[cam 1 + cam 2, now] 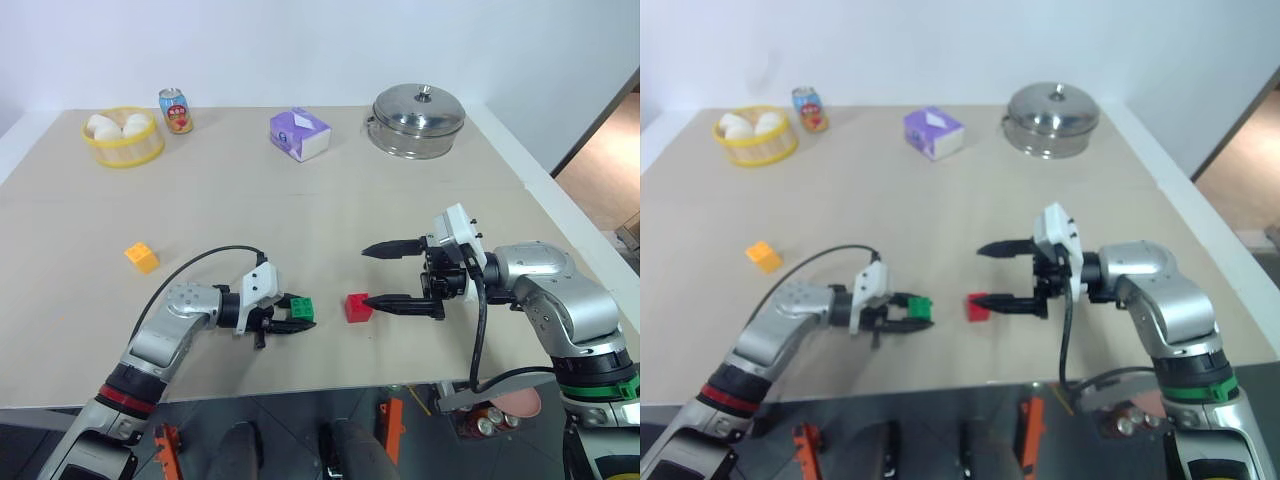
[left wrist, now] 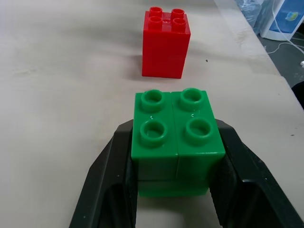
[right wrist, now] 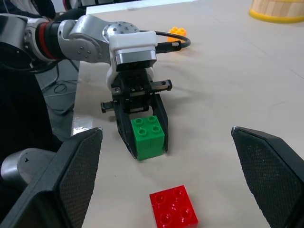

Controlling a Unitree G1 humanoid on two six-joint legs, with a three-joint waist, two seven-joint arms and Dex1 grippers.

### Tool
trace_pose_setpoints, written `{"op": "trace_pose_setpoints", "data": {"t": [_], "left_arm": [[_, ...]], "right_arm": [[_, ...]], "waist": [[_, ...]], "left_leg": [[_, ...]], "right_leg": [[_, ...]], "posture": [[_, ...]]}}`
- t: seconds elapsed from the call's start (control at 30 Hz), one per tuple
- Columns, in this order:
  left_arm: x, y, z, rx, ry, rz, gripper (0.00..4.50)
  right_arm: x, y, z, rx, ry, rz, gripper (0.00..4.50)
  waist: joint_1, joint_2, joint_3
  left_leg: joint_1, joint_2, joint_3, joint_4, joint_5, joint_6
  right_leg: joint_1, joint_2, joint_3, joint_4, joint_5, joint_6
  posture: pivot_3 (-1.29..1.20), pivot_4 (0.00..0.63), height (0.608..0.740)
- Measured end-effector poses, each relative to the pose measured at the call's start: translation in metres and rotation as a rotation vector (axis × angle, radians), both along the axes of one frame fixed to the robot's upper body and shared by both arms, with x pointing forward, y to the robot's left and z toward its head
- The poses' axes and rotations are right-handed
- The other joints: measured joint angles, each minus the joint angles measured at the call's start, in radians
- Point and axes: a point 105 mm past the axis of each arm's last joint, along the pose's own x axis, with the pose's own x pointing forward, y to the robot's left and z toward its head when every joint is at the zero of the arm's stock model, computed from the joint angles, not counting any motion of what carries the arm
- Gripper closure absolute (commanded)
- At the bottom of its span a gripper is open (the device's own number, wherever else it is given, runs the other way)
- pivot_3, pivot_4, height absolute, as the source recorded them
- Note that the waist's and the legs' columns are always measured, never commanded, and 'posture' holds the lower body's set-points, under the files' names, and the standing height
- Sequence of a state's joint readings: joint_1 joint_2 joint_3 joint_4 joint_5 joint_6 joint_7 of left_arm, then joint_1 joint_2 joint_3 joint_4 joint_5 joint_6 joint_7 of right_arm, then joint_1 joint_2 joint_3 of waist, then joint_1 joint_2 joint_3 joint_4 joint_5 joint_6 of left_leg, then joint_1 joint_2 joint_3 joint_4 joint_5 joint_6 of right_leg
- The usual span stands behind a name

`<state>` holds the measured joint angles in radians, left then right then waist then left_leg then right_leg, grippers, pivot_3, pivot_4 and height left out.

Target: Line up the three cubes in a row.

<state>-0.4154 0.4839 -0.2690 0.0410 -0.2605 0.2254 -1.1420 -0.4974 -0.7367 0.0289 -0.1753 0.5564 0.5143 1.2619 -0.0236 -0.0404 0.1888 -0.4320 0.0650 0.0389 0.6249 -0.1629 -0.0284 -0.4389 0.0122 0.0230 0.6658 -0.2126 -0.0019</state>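
Head eyes look down over the table [image 1: 300,200]; both close wrist views share the green cube [image 2: 176,137]

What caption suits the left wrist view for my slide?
Left gripper clamps the green cube, studs up, short of the red cube on the table.

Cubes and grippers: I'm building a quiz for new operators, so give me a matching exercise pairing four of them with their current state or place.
Column one:
1. green cube
2. red cube
3. orange-yellow cube
4. right gripper

Column two:
A. open, empty
B. alone on the table, far to the robot's left
C. clamped in the shut left gripper
D. on the table between the two grippers, free

Pairs: 1-C, 2-D, 3-B, 4-A
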Motion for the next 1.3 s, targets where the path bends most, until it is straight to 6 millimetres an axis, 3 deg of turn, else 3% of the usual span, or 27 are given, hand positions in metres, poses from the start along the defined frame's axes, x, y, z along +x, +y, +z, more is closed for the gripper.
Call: {"op": "trace_pose_setpoints", "data": {"t": [0.3, 0.37, 0.57, 0.73, 0.83, 1.03, 1.13, 1.3], "left_arm": [[0.0, 0.0, 0.0, 0.0, -0.014, -0.005, 3.15], [0.0, 0.0, -0.001, 0.0, -0.013, -0.006, 2.1], [-0.002, 0.0, -0.001, 0.001, -0.008, -0.015, 0.09], [-0.002, 0.003, 0.0, -0.005, 0.007, -0.012, 0.04], [-0.003, 0.01, 0.01, -0.048, 0.022, 0.019, 0.04], [0.004, 0.041, 0.064, -0.205, -0.057, 0.224, 0.04], [0.012, 0.085, 0.084, -0.215, -0.127, 0.417, 0.04], [0.026, 0.153, 0.091, -0.173, -0.16, 0.662, 0.04]], "right_arm": [[0.0, 0.001, 0.003, 0.0, -0.009, 0.005, 0.0], [0.0, 0.001, 0.003, 0.0, -0.009, 0.005, 0.0], [0.0, 0.001, 0.003, 0.0, -0.01, 0.005, 0.0], [0.0, 0.002, 0.005, 0.007, -0.01, 0.014, 0.0], [-0.001, 0.003, 0.009, 0.015, -0.017, 0.032, 0.0], [0.001, 0.021, 0.037, 0.137, -0.073, 0.081, 0.0], [0.007, 0.035, 0.048, 0.198, -0.104, 0.103, 0.0], [0.019, 0.053, 0.044, 0.235, -0.09, 0.122, 0.0]], "waist": [[0.0, 0.0, 0.0], [0.0, 0.0, 0.0], [0.0, 0.0, 0.0], [0.0, 0.0, 0.0], [0.0, 0.0, 0.0], [-0.009, 0.0, 0.0], [-0.016, 0.0, 0.0], [-0.016, 0.0, 0.0]], "left_leg": [[0.0, 0.0, 0.0, 0.0, 0.0, 0.0], [0.0, 0.0, 0.0, 0.0, 0.0, 0.0], [0.0, 0.0, 0.0, 0.0, 0.0, 0.0], [0.0, 0.0, 0.0, 0.0, 0.0, 0.0], [0.0, 0.0, 0.0, 0.0, 0.0, 0.0], [0.001, 0.001, 0.0, 0.0, 0.0, 0.0], [0.002, 0.001, -0.001, 0.0, 0.0, 0.0], [0.001, 0.001, 0.0, 0.0, 0.0, 0.0]], "right_leg": [[0.0, 0.0, 0.0, 0.0, 0.0, 0.0], [0.0, 0.0, 0.0, 0.0, 0.0, 0.0], [0.0, 0.0, 0.0, 0.0, 0.0, 0.0], [0.0, 0.0, 0.0, 0.0, 0.0, 0.0], [0.0, 0.0, 0.0, 0.0, 0.0, 0.0], [0.0, 0.0, 0.001, 0.0, 0.001, 0.001], [0.001, 0.001, -0.001, 0.001, 0.001, 0.001], [0.0, 0.0, -0.001, 0.001, 0.001, 0.0]], "posture": [[0.0, 0.15, 0.74], [0.0, 0.15, 0.74], [0.0, 0.15, 0.74], [0.0, 0.15, 0.74], [0.0, 0.15, 0.74], [0.0, 0.15, 0.74], [0.0, 0.15, 0.74], [0.0, 0.15, 0.74]]}}
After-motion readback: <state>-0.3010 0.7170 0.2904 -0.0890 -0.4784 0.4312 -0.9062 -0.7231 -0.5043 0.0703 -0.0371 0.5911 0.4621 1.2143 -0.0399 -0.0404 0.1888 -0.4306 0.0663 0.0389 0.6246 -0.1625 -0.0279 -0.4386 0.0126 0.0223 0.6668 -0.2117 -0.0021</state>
